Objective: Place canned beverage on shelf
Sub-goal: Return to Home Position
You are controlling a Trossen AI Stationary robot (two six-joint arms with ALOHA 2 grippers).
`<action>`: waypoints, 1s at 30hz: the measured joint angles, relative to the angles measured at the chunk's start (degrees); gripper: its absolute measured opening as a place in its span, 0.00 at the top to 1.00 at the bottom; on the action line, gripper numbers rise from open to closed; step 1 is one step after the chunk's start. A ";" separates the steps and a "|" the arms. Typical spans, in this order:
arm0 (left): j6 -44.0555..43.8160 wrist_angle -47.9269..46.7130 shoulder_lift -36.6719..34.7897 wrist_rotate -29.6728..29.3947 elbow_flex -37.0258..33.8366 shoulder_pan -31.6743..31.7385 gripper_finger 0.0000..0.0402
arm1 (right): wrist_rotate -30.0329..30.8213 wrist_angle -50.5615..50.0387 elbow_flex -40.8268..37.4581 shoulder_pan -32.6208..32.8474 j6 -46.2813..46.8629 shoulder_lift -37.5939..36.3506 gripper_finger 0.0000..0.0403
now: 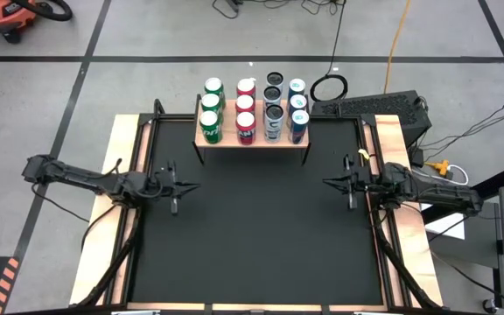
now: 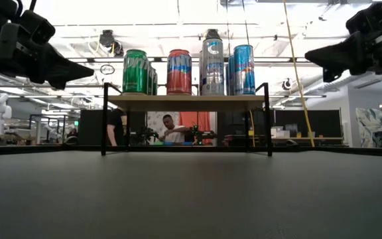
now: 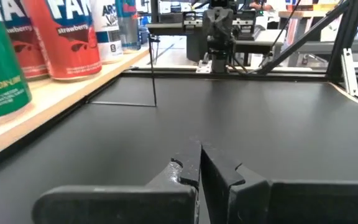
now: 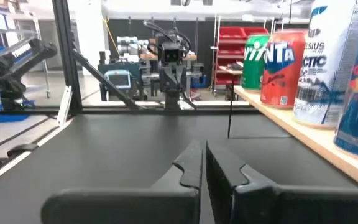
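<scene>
The shelf (image 1: 254, 143), a light-wood board on thin black legs, stands at the far middle of the black table (image 1: 252, 245). Several canned beverages stand upright on it in rows: green (image 1: 210, 109), red (image 1: 246, 109), silver-black (image 1: 273, 109) and blue (image 1: 297, 109). The low view shows the front cans (image 2: 179, 72) above the board (image 2: 184, 101). My left gripper (image 1: 195, 185) (image 3: 199, 149) hovers shut at the table's left, pointing level toward the middle. My right gripper (image 1: 326, 183) (image 4: 204, 148) hovers shut at the table's right, facing it. Neither holds anything.
Open black tabletop lies between the two grippers and in front of the shelf. Pale wood strips (image 1: 116, 166) edge the table's left and right sides. A keyboard (image 1: 370, 107) and cables lie off to the right of the table. People (image 2: 171, 129) are in the room behind.
</scene>
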 joint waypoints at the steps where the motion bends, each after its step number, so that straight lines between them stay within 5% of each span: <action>1: 0.19 -0.57 -0.83 -0.12 0.00 0.00 0.96 | 0.08 0.05 0.00 -0.01 -0.04 0.07 1.00; 14: -1.16 -14.83 -13.33 -2.62 -0.02 0.00 0.96 | 2.60 -1.23 -0.51 0.03 1.96 0.12 1.00; 23: 0.41 -15.39 -17.46 -2.66 -0.04 -0.01 0.96 | -0.04 -0.63 -1.40 4.14 4.09 0.16 1.00; 30: 0.04 -15.47 -17.45 -2.67 -0.09 0.00 0.96 | 6.24 -1.21 -1.40 6.74 3.00 0.16 1.00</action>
